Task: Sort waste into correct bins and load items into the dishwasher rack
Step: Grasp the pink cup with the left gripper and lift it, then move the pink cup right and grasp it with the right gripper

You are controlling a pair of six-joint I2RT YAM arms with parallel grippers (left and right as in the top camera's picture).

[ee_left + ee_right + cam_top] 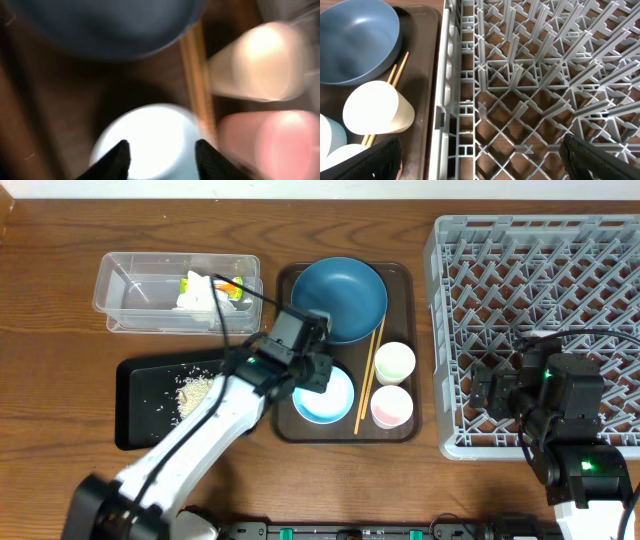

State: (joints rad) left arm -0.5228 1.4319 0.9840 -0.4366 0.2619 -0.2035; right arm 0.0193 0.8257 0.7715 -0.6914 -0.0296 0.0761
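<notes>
Now in hand: to my eye, the loading of the dishes. The waste already lies in the bins, and the light-blue bowl (335, 402) looks to be the first item to go.
Left hand (162, 159): fingers parted, though not wide, and pointing down over the bowl, whose white inside shows between the tips. The wrist view is blurred, so I cannot tell whether they touch the rim.
Right hand (482, 165): spread wide and holding nothing, above the dishwasher rack (530, 270), near its left wall.
Bowl, location: on the brown serving tray (400, 275) at the middle of the tabletop (50, 330), in the tray's corner nearest the left arm's base.
Other items: the dark-blue bowl (340, 298) is just beyond the light-blue one. The chopsticks (368, 375) lie between the bowl and two white cups (394, 362).
Waste: tissues (203, 295) and wrapper (232, 288) are in the clear tub (140, 290) toward the far left corner. Rice (192, 392) is on the black tray (140, 430) toward the near left corner.
Rack: at the right edge of the tabletop, with no dish in it yet.
Next move calls for: setting one finger inside the bowl's rim and one outside, and closing firmly. The bowl then needs lifting clear of the tray's lip and the chopsticks before it is carried right to the rack.
</notes>
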